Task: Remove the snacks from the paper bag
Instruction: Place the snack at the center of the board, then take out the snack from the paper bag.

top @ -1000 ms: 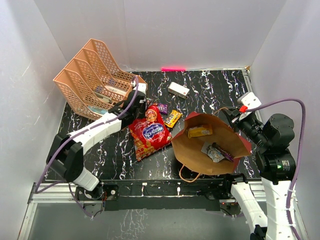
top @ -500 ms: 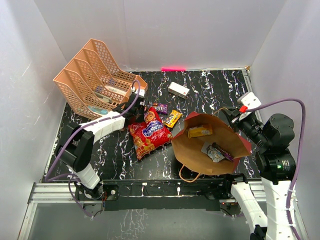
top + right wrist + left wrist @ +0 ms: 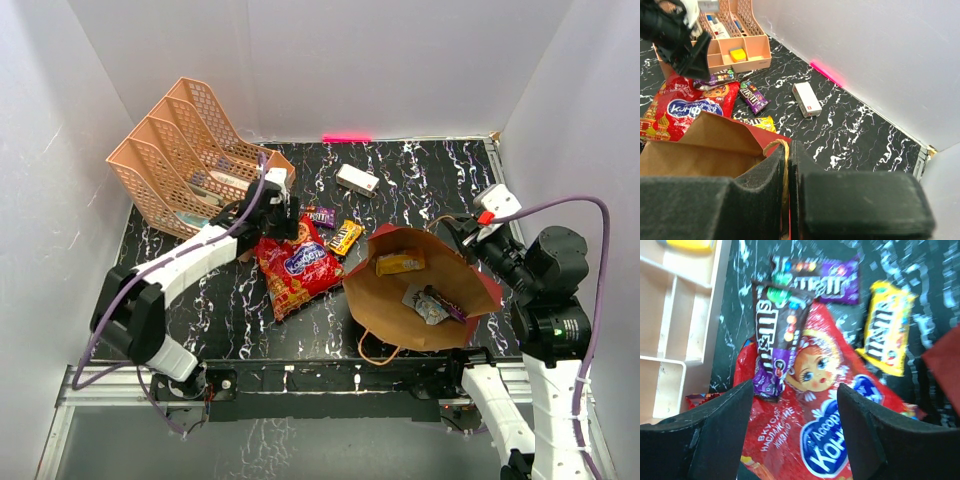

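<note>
My left gripper point(image 3: 795, 390) point(image 3: 277, 207) hangs open over the top of the red chip bag point(image 3: 830, 435) point(image 3: 298, 268), nothing between its fingers. A brown-purple candy packet point(image 3: 774, 342) lies loose on the chip bag's upper edge. A purple packet point(image 3: 826, 281) point(image 3: 320, 215) and a yellow one point(image 3: 887, 327) point(image 3: 344, 237) lie on the table beside it. The paper bag point(image 3: 400, 310) point(image 3: 705, 145) lies open at the right, with a yellow packet point(image 3: 400, 263) and a silvery and purple pair point(image 3: 432, 304) inside. My right gripper point(image 3: 790, 150) point(image 3: 458, 232) is shut on the bag's cord handle point(image 3: 774, 145).
A peach mesh file rack point(image 3: 185, 155) point(image 3: 675, 315) stands at the back left, close beside the left gripper. A small white box point(image 3: 357, 180) point(image 3: 806, 99) lies near the back wall. White walls close the table in on three sides.
The left gripper has opened and let go of the brown-purple packet, which now rests on the chip bag. The right arm and paper bag have not moved.
</note>
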Robot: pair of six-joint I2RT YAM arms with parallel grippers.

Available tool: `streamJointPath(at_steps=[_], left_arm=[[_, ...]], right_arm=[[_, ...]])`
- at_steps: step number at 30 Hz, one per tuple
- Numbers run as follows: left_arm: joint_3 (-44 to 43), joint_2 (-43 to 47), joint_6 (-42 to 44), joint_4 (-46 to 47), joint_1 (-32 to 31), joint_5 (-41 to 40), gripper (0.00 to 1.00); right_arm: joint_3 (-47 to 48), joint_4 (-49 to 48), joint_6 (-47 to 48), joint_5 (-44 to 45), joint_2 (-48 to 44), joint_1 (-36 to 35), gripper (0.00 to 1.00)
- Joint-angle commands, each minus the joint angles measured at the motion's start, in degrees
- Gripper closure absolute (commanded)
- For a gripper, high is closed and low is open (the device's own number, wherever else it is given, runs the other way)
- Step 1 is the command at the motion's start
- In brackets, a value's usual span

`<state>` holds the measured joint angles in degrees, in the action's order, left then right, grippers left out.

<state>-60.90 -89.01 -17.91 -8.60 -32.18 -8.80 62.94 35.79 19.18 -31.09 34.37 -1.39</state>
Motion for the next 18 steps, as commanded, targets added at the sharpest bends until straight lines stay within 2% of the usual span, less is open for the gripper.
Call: streamJointPath(at_steps=[1,4,8,10,13,18], left_arm=[[-4.8,8.2,0.6,-0.3,0.0,5.7,0.33],[-8.1,9.7,0.8,-2.2,-0.4,8.6,0.33],[-8.7,12.8,2.5,3.1,-3.2,17.2,0.34],[-7.2,14.8,4.3,8.4,-6.1,21.0,0.35],[-3.3,19.1,8.5,15.6,-10.5,22.1,0.36],[0.9,24.8,11.9,21.1,-12.5,28.3,0.35]], right_arm=[[1.0,-4.2,-0.7,-2.5,0.5,0.1,0.92],[0.1,-5.4,-1.3,-4.8,-0.4,0.0,0.92],[-0.5,-6.3,-1.5,-8.7,-1.5,0.0,0.92],[-0.9,-7.1,-1.4,-13.3,-1.7,0.0,0.92],[-1.1,-7.4,-2.1,-20.3,-0.8,0.0,0.92],[-2.1,-6.5,-3.1,-20.1,0.7,0.1,0.92]])
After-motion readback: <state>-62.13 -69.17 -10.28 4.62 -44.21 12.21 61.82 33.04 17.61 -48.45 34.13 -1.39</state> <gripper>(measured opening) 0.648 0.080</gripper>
